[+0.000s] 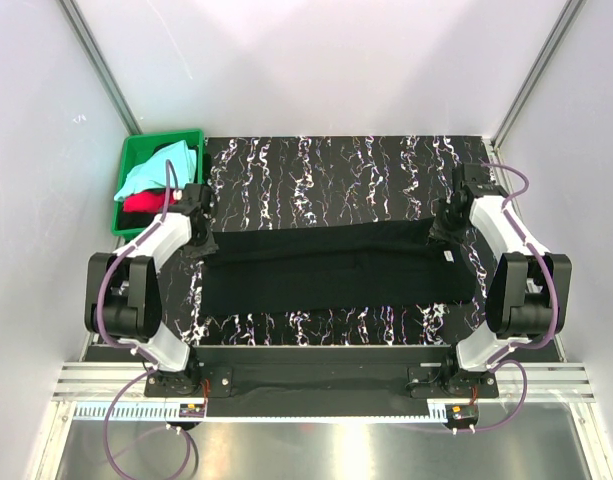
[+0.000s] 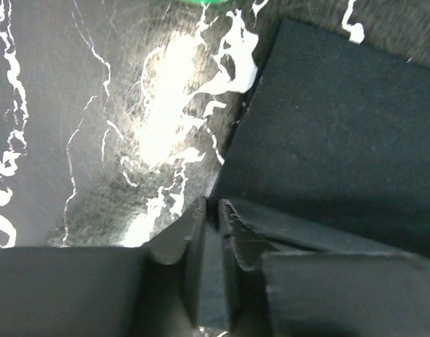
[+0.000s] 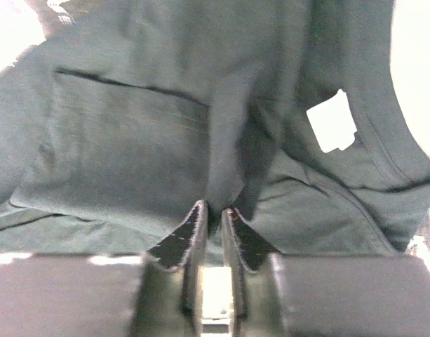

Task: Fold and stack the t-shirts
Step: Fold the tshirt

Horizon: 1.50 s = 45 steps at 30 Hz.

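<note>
Nearest me, the left arm [image 1: 136, 290] and right arm [image 1: 516, 290] rise from the counter's [image 1: 326, 170] near edge and reach out over it. Between their tips lies the black t-shirt [image 1: 331, 275], folded into a long flat band that runs from the left end effector [image 1: 199, 245] straight across to the right end effector [image 1: 444, 232].

Seen from the left wrist, the left end effector's fingers [image 2: 232, 235] stand only a sliver apart. A corner of the black cloth meets their tips, and the rest spreads away to the right over the white-streaked surface. I cannot tell whether it is pinching that corner.

At the right wrist, the fingers [image 3: 193, 235] are nearly together around a raised ridge of the same shirt, so that end effector is gripping the cloth. The white neck label [image 3: 332, 121] sits a little beyond and to the right of the tips.

Just outside and beyond the left end effector sits a green crate [image 1: 136, 190], at the counter's far left corner. It holds an aqua t-shirt [image 1: 161, 168] lying above a red t-shirt [image 1: 146, 202].
</note>
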Each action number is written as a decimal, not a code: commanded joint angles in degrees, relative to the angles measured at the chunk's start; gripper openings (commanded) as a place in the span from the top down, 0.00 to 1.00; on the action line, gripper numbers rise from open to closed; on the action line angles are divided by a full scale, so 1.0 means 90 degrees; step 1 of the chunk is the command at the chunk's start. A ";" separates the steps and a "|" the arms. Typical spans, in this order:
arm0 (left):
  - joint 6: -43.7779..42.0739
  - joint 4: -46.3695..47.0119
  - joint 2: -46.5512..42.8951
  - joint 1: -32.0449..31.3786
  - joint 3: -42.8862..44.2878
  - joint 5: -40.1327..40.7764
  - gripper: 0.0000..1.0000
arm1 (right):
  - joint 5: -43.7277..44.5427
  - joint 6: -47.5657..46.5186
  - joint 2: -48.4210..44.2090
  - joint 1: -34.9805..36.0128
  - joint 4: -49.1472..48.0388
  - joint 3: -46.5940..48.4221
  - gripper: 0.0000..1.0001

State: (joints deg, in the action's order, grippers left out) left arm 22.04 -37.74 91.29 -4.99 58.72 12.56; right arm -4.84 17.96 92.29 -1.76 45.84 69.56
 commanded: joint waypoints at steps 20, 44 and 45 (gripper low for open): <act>0.0002 0.0452 -0.0066 -0.0402 0.0634 -0.0839 0.53 | -0.2869 0.1198 0.0682 0.0907 -0.1705 0.0923 0.48; -0.0174 0.0394 0.0746 -0.0373 0.0234 -0.0595 0.55 | -0.2695 0.1081 0.2519 0.1777 -0.1100 0.1724 0.80; -0.0183 0.0384 0.0746 -0.0363 0.0234 -0.0565 0.55 | -0.2646 0.1081 0.2509 0.1807 -0.1080 0.1637 0.81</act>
State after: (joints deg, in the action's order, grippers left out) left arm 21.23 -35.81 98.02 -8.54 60.36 6.48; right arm -30.20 28.45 114.80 13.58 33.32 82.67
